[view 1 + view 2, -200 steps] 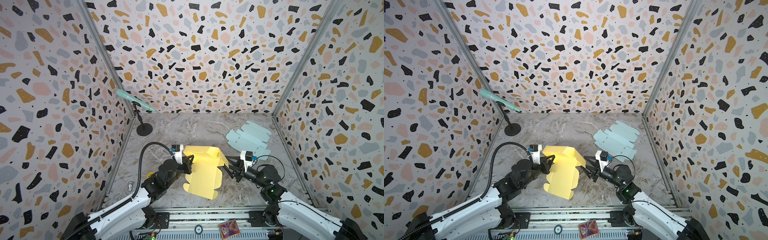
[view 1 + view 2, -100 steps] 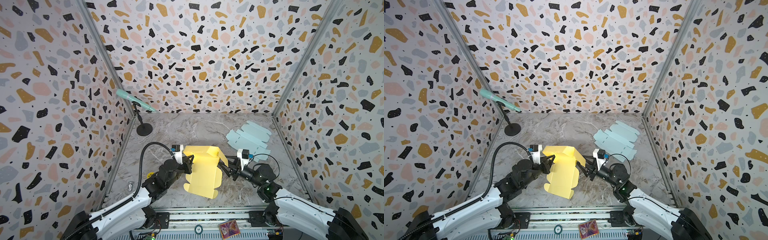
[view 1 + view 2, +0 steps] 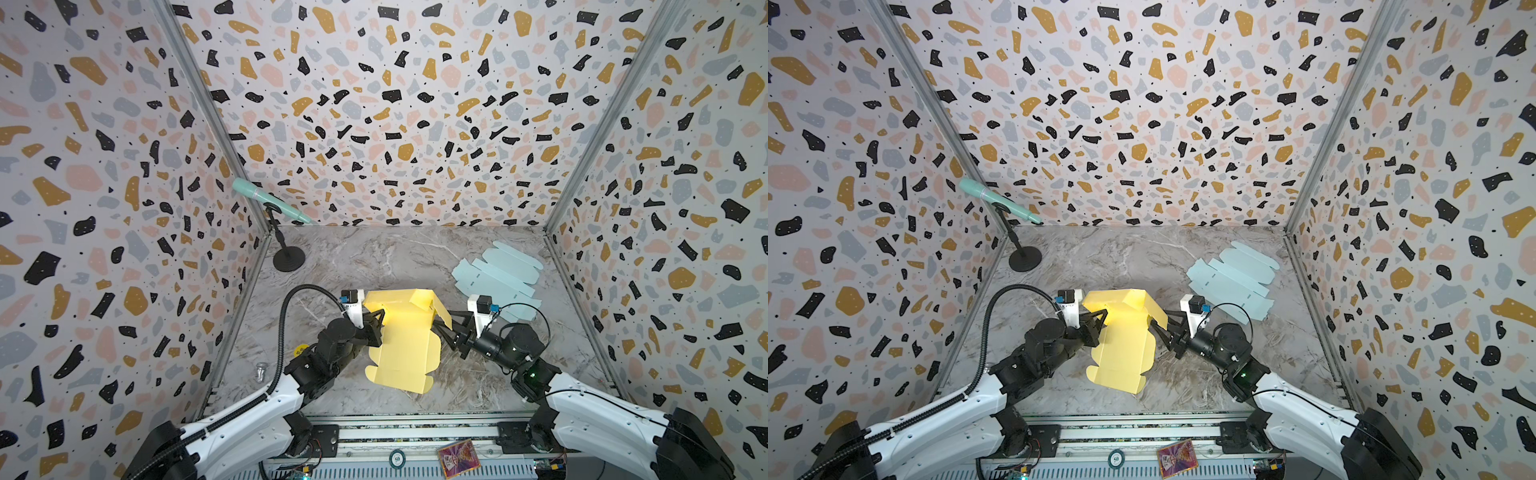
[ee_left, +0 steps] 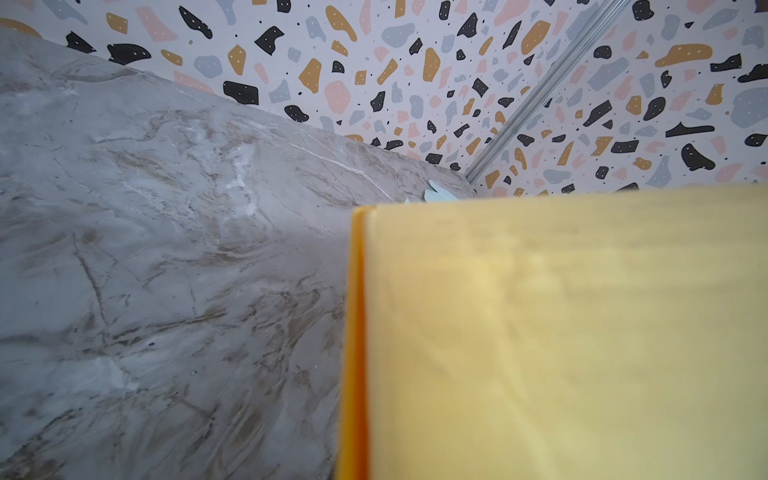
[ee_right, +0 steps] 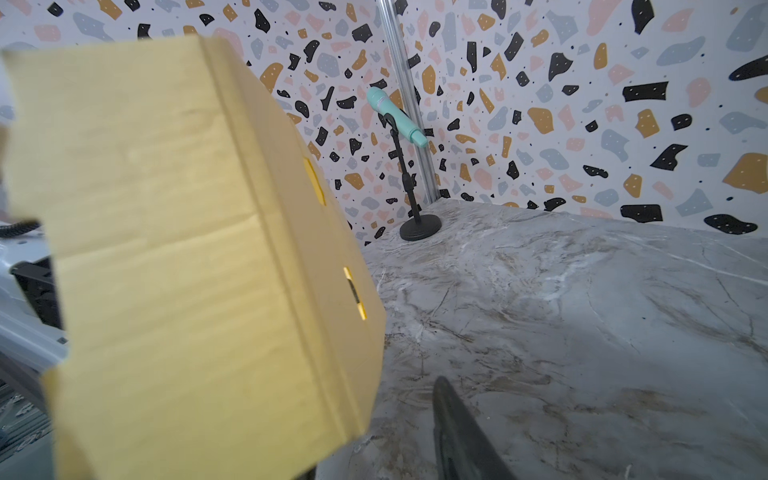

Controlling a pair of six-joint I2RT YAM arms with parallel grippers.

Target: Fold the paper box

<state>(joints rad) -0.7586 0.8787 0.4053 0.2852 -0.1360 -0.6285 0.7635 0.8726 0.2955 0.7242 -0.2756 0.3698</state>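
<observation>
Both top views show the left gripper (image 3: 375,329) pinched tight on the left edge of the yellow paper box (image 3: 405,349); the right gripper (image 3: 440,326), half-open, straddles its raised right flap. Part-folded, the box lies midway across the table (image 3: 374,257).

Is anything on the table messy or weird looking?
A little. The pale blue flat box sheets near the back right corner lie fanned out crookedly, not stacked neatly. A small silver metal bit lies loose by the left wall.

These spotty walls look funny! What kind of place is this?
Probably a robot test booth: speckled walls close in a marble-look table, two robot arms handle a yellow paper box, and a microphone stands by.
</observation>
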